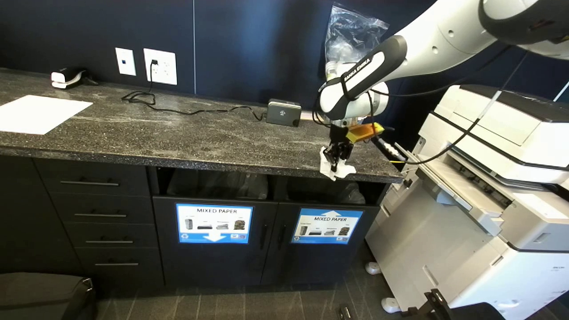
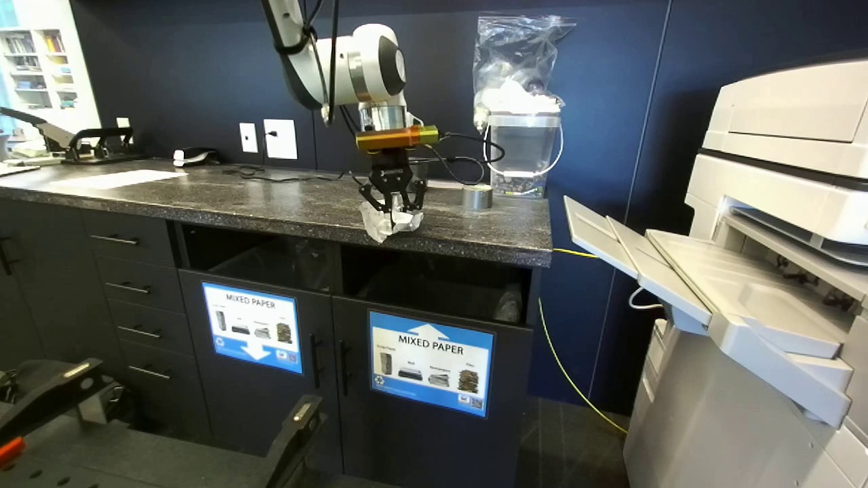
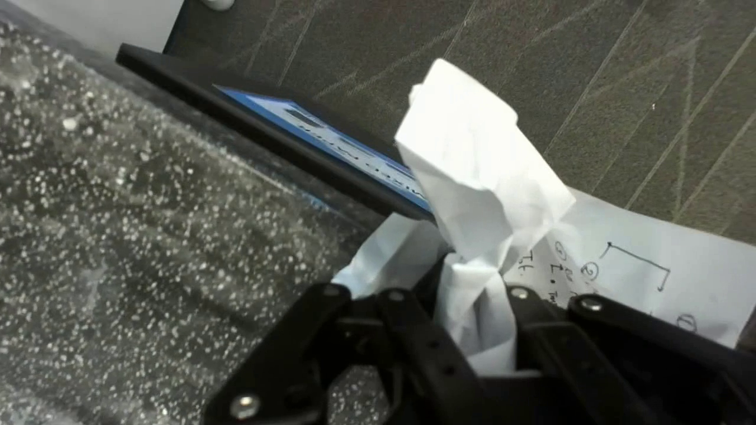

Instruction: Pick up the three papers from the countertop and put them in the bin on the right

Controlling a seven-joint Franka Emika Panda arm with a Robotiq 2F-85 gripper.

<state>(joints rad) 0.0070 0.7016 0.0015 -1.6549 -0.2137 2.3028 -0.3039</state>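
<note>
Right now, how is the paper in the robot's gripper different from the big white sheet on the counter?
The paper is crumpled, while the sheet is flat.
The gripper holds the paper near the front edge of the counter; the sheet lies on the counter, away from the gripper.
The paper looks smaller, all bunched up; the sheet spreads out wider in both exterior views.
Both are white.

The claw (image 1: 335, 164) grips crumpled paper (image 1: 327, 170) at the countertop's (image 1: 213, 138) front edge.
</note>
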